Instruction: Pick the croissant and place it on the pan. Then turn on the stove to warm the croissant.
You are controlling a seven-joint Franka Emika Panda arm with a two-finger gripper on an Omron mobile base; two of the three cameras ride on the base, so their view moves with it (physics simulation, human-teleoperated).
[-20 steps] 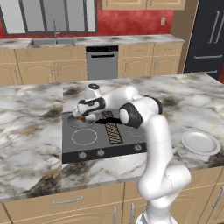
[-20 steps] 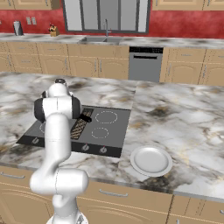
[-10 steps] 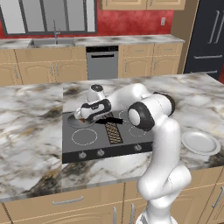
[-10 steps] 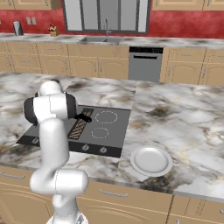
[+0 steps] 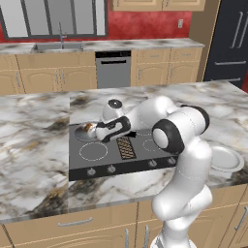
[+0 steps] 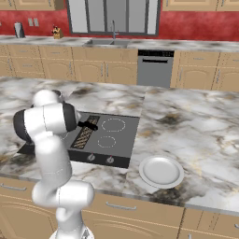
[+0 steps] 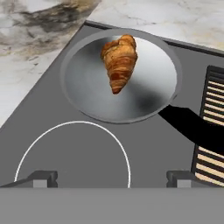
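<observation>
The croissant (image 7: 119, 61), brown-orange and lumpy, lies inside the round silver pan (image 7: 87, 98), near its far side. The pan's black handle (image 7: 192, 127) points toward the brown grille strip (image 7: 212, 131) of the stove (image 7: 52, 100). My gripper (image 7: 111, 178) hovers open over the white ring burner (image 7: 72, 153) on the near side of the pan, with nothing between its fingertips (image 7: 41, 177). From the left base camera the gripper (image 5: 99, 132) sits just right of the croissant (image 5: 89, 128) and the pan (image 5: 82, 135), above the stove (image 5: 97, 162).
Small round knobs (image 5: 111, 168) line the stove's front edge. A round white plate (image 5: 225, 159) lies on the marble counter to the right of the stove, and shows again as the plate (image 6: 161, 171) from the other side. The arm's elbow hangs over the right burners.
The hand has drawn back a little from the pan toward the near burner, and the elbow has swung to the right. The croissant stays lying in the pan.
</observation>
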